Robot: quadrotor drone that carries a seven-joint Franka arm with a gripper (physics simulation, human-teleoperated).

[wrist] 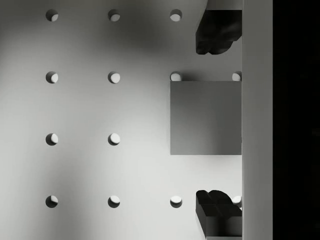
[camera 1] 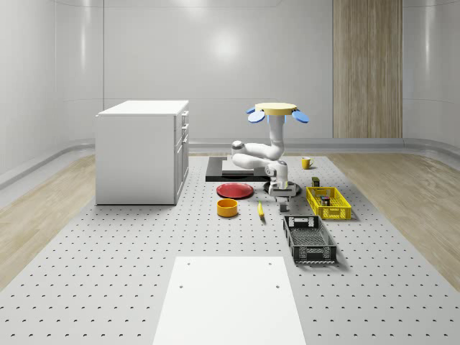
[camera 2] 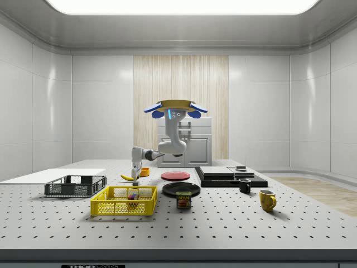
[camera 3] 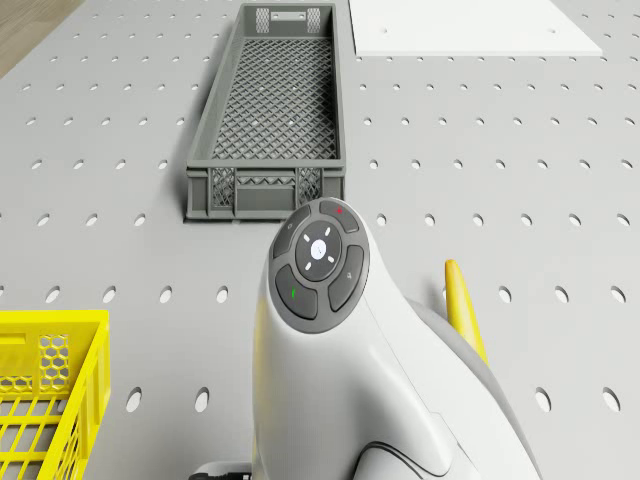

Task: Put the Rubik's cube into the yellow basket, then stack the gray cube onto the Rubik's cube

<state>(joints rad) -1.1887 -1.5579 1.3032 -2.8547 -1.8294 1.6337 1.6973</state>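
Note:
The gray cube (wrist: 206,118) lies on the perforated table, seen from straight above in the wrist view. My gripper (wrist: 217,120) is open over it, one dark fingertip (wrist: 217,32) off each of two opposite sides, with gaps to the cube. The yellow basket (camera 1: 328,203) stands to the whole-scene view's right of the gripper (camera 1: 282,195), and the Rubik's cube (camera 1: 327,200) sits inside it. In the side view the Rubik's cube (camera 2: 131,196) shows through the basket's mesh (camera 2: 124,201), with the gripper (camera 2: 134,170) low behind it. The drone (camera 1: 277,109) hovers above the table, its arm reaching down.
A gray basket (camera 1: 309,239) lies nearer the camera than the yellow one. A banana (camera 1: 260,210), orange bowl (camera 1: 227,208) and red plate (camera 1: 235,190) sit to the whole-scene view's left of the gripper. Behind are a black tray (camera 1: 230,169), a mug (camera 1: 306,163) and a white cabinet (camera 1: 144,151).

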